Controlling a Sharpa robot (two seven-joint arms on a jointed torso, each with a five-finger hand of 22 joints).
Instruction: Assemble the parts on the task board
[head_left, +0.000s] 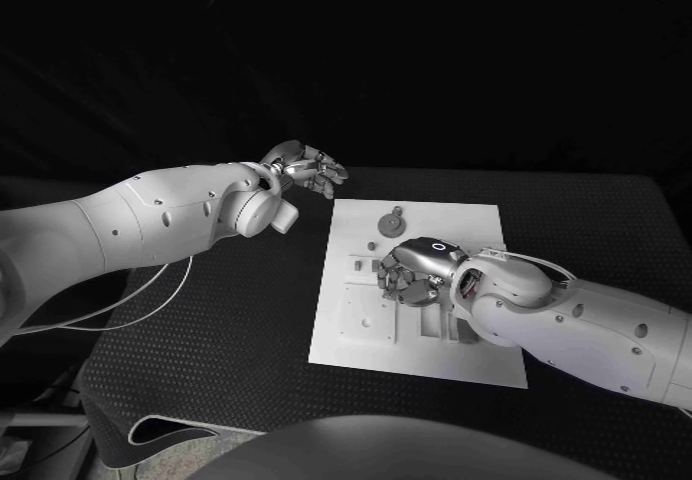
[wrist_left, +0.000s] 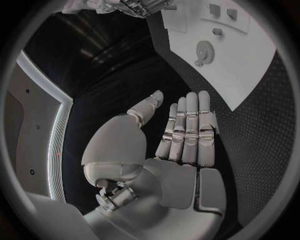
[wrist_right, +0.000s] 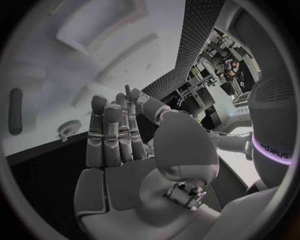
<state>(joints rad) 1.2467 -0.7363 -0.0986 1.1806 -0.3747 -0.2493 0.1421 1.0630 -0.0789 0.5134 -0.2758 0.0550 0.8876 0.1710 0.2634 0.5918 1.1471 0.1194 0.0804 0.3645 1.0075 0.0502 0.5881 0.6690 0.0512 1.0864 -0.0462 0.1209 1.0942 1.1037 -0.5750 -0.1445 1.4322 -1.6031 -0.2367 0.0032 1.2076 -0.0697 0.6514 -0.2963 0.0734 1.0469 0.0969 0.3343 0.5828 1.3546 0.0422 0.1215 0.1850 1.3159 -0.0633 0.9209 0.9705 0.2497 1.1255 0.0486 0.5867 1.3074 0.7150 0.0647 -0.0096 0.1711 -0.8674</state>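
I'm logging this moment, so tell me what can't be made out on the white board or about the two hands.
- Head view: the right hand covers the middle of the task board; parts beneath it are hidden.
- Head view: whether the right hand touches the board cannot be told.
- Head view: the small parts beside that hand are too small to identify.
- Left wrist view: the board's far end is cut off by the circle's rim; the left hand holds nothing.

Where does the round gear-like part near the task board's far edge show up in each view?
Head view: gear-like part near the task board's far edge, beyond the right hand.
Left wrist view: on the board, beyond the left hand's fingers.
Right wrist view: beside the fingers.
Shared landmark: the white board.
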